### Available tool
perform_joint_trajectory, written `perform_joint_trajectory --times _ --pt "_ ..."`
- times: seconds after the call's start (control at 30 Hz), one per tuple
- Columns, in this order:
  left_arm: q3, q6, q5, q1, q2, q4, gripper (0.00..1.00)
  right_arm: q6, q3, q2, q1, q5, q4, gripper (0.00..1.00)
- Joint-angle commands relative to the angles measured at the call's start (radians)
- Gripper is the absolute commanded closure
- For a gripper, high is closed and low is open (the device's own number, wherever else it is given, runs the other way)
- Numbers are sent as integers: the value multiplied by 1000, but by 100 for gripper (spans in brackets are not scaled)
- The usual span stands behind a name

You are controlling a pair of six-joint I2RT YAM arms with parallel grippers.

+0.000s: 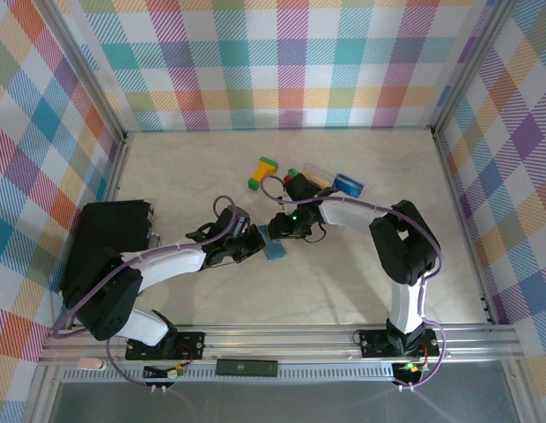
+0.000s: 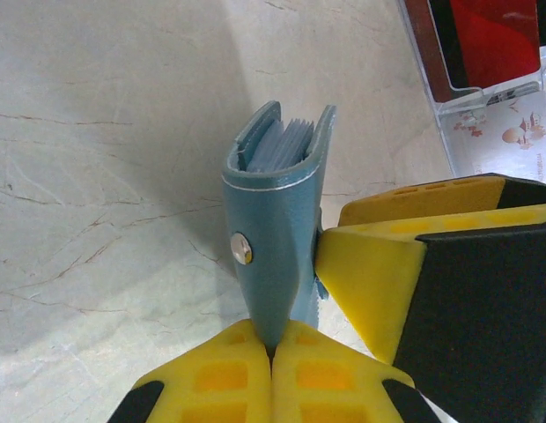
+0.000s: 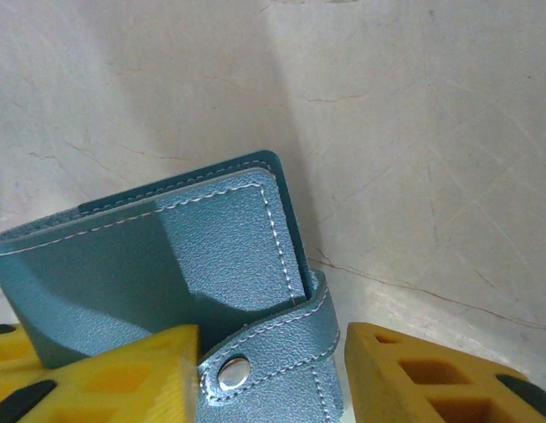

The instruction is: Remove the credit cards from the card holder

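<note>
Left of centre in the top view, the left jaws are shut tight on one narrow edge of the card holder (image 1: 275,248), which is held over the bench (image 1: 194,167) between the two arms. Just to its right, the right jaws stand open astride the holder's strap (image 3: 286,335), one yellow finger (image 3: 114,374) lying over the cover and the other just clear of the strap. The main risk appears to be that thin hold: a tug on the strap to pop the snap stud (image 3: 233,372) could twist the holder out of the pinch and drop it. If the right jaws closed on cover and strap together, the flap would probably not come free. The left wrist view gives the holder end-on, with pale leaves (image 2: 282,145) fanned between the covers, though whether credit cards sit in them cannot be told. The right wrist view gives the cover's face, the fastened stud and the gap beside the strap. At the upper right of the left wrist view is a red card (image 2: 493,44), and the top view places a clear plastic box and a blue box beyond the right jaws.
</note>
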Motion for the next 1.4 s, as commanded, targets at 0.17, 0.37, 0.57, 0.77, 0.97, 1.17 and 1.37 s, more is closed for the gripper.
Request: perform_joint_trajectory --times 0.17,0.37,0.57,0.77,0.97,1.17,1.37 --pt "28 -13 -10 12 -10 -23 100 15 -1 -21 -20 161 -85 63" --pt "32 -8 -7 13 -7 -22 100 51 4 -38 -18 74 -63 65" --pt "38 -8 3 11 12 -20 100 37 34 1 -18 24 -57 70" --pt "39 -6 2 11 18 -28 100 29 54 33 -18 28 -64 75" --pt "38 -6 -1 11 21 -29 100 20 60 50 -17 26 -70 79" --pt "42 -6 -8 11 23 -45 100 5 62 58 -16 29 -71 86" --pt "70 18 -31 18 18 -109 90 -4 48 15 -17 61 -68 92"
